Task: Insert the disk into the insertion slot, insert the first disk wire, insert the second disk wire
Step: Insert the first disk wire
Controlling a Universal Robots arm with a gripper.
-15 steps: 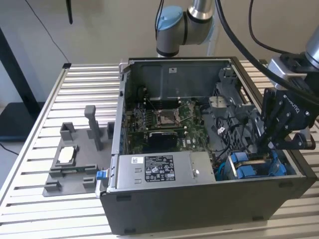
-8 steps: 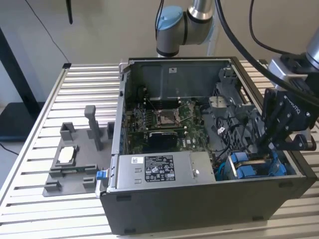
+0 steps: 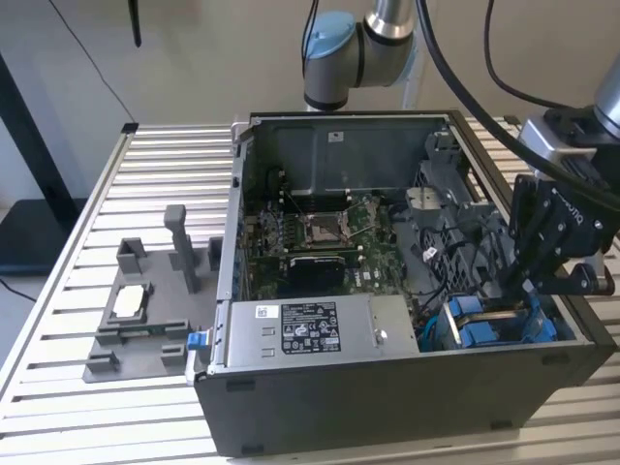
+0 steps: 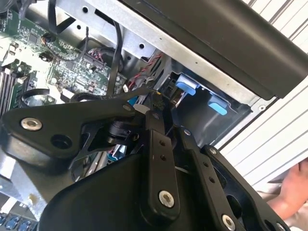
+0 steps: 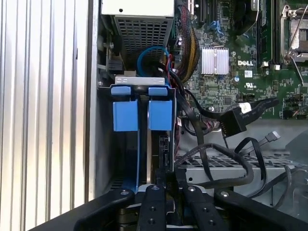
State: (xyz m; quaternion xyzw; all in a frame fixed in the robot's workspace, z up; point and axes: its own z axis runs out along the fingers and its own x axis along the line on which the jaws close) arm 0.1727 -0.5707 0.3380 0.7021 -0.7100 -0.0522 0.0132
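Where the open computer case (image 3: 387, 387) rests on the slatted desk (image 3: 165, 174), the claw (image 3: 523, 281) is positioned over the corner of the case at the exterior view's right, directly above the insertion slot (image 3: 494, 325). The slot is identified by its grey metal walls and two blue tabs (image 5: 127, 114), which are seen in both wrist views.

The disk (image 5: 159, 147) is seated on edge inside the slot, between the blue tabs and the claw tips. A thin blue strip of its carrier is seen running alongside it in the first wrist view.

In the first wrist view the claw (image 5: 166, 175) is shown with its fingers (image 5: 153, 192) drawn almost together, and only a narrow gap is left between them. The tips are placed just beside the near end of the disk. Whether anything is pinched between them cannot be told. The same near-closed stance is seen in the second wrist view (image 4: 156, 98).

A black wire with a flat plug (image 5: 233, 122) lies loose over the metal cage beside the slot, apart from the disk. A blue wire (image 5: 151, 55) is looped near the power-supply box (image 3: 310, 334).

On the desk at the exterior view's left, a grey holder (image 3: 145, 320) is placed — a small silver chip (image 3: 131, 302) lies on it. A person's hand (image 4: 293, 190) is seen over the desk slats in the second wrist view.
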